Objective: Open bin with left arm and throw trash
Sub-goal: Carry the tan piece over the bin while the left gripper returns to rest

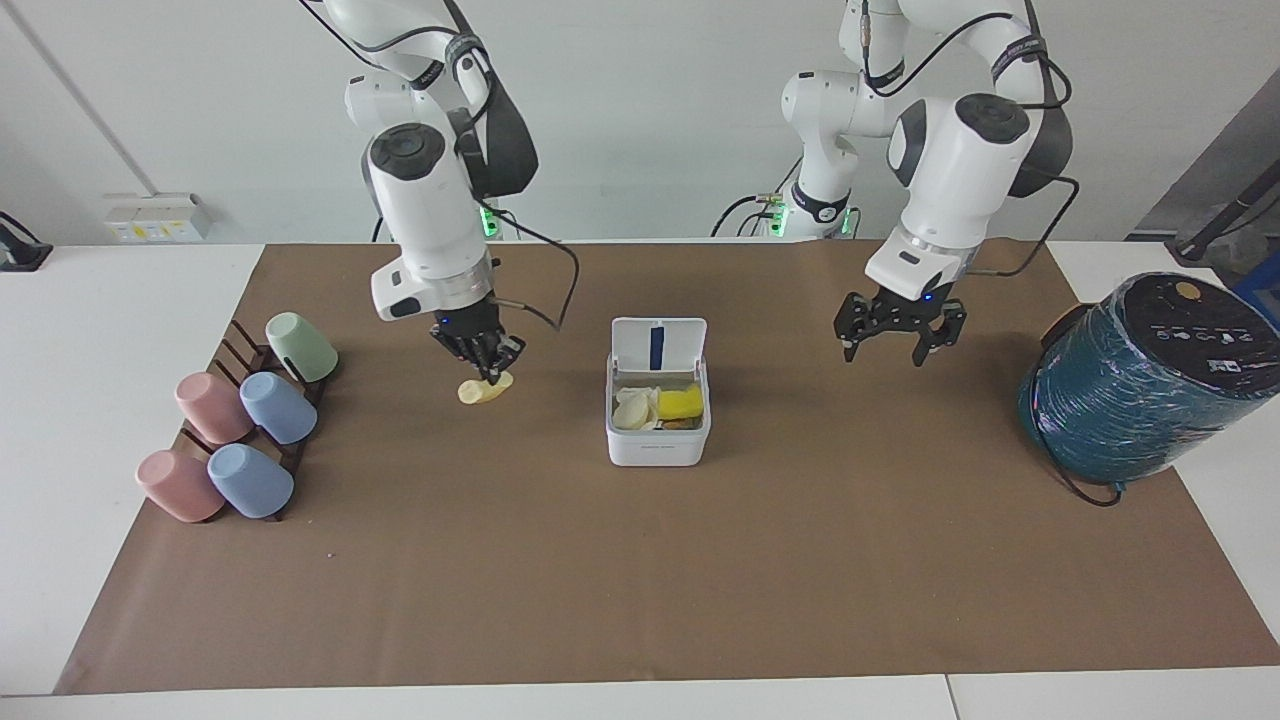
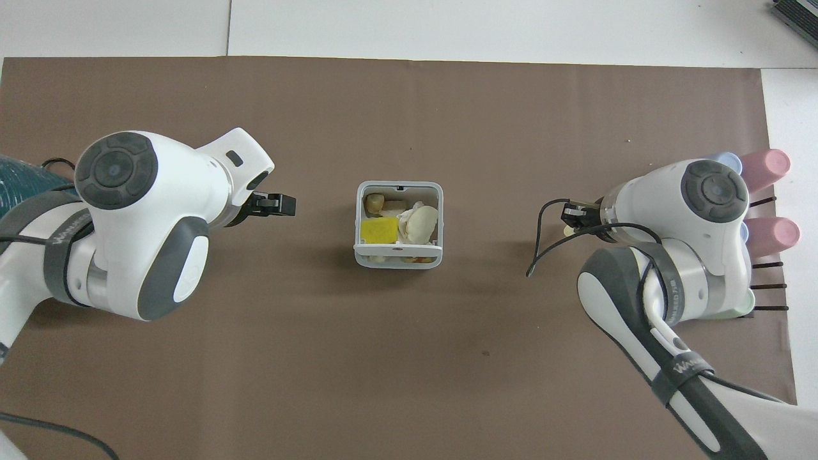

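Brown mat (image 1: 640, 560) covers the white table (image 1: 110, 330) under a white wall. Left gripper (image 1: 897, 340) gapes wide; right gripper (image 1: 484, 368) pinches 1 cream scrap (image 1: 483, 391).

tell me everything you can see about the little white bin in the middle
The small white square plastic bin has rounded corners and stands upright on the brown paper mat at mid-table. Its grey-rimmed hinged lid, with a dark blue strip inside, is up on the side nearer the robots. Inside lie pale cream peel scraps, a bright yellow lump and some brownish bits. Neither gripper touches it.
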### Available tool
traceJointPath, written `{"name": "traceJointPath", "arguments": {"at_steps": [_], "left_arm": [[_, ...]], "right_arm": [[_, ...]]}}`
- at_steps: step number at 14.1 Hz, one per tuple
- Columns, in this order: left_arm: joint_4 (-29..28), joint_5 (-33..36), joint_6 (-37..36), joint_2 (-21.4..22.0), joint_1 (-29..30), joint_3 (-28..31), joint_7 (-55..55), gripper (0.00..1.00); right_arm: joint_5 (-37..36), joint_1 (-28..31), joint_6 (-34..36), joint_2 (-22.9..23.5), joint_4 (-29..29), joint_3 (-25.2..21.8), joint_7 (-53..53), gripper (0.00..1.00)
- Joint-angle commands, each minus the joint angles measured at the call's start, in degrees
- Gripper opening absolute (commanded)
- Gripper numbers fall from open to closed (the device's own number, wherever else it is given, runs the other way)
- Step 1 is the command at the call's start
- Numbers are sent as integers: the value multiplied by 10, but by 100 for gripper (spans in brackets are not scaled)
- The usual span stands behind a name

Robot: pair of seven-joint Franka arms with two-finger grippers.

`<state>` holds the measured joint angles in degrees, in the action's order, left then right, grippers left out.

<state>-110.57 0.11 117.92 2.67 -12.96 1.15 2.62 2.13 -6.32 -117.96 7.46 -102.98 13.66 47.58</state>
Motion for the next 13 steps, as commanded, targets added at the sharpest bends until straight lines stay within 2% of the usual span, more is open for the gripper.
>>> {"name": "traceJointPath", "arguments": {"at_steps": [1, 3, 6, 9, 11, 12, 13], "left_arm": [[90, 13, -97, -2, 23, -5, -32, 100], [172, 13, -159, -31, 39, -5, -48, 100], [224, 15, -208, -44, 46, -4, -60, 100], [213, 9, -229, -25, 65, -4, -61, 100], [166, 8, -236, 5, 66, -3, -58, 100], [158, 8, -235, 8, 67, -3, -58, 100], [158, 8, -235, 8, 70, -3, -59, 100]], "right_arm": [[51, -28, -6, 56, 71, 2, 85, 0], [67, -65, -34, 87, 91, 1, 152, 0], [111, -103, -112, 123, 91, 2, 230, 0], [125, -119, -137, 139, 78, 2, 239, 2], [125, -118, -138, 139, 62, 2, 238, 19], [125, -119, -140, 139, 54, 2, 238, 21], [125, -119, -143, 136, 45, 2, 238, 28]]}}
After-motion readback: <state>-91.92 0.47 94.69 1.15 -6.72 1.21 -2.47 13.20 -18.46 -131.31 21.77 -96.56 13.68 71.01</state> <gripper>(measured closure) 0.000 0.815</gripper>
